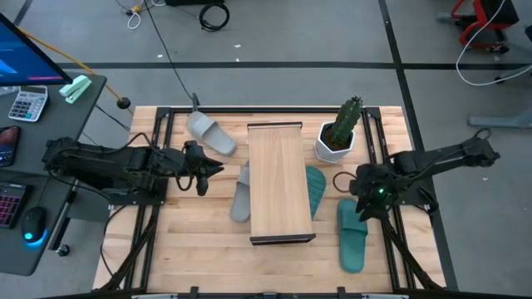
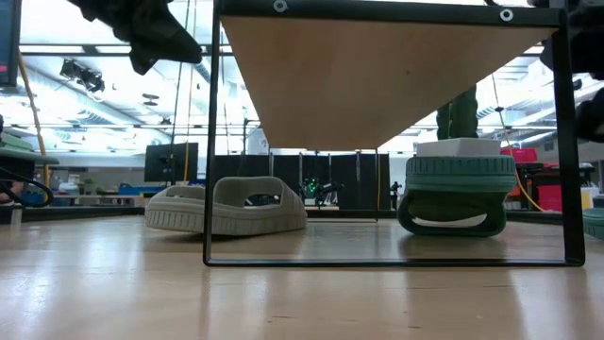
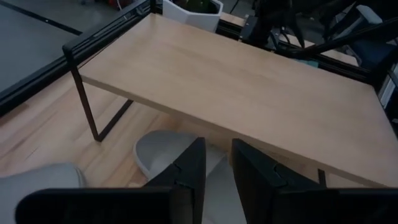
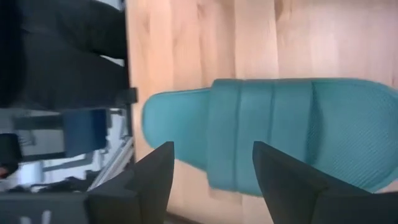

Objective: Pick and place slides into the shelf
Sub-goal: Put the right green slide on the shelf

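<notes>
The right tool (image 4: 208, 180), right of centre in the high view, hangs spread wide and empty over a teal slide (image 4: 267, 134) lying on the surface (image 1: 166, 249) beside the shelf (image 1: 281, 178); straddle the strap squarely before closing; the left tool (image 3: 217, 171), narrowly parted, grips nothing above a grey slide (image 3: 165, 155).

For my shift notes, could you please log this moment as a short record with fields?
shelf: shelf stands mid-table, top bare
grey slides: one partly under the shelf's left edge; one farther back on the left
teal slides: one partly under the shelf's right edge; one loose on the right
left gripper: raised beside the shelf, narrow gap, empty
right gripper: open over the loose teal slide
plant pot: beside shelf's back right corner
</notes>
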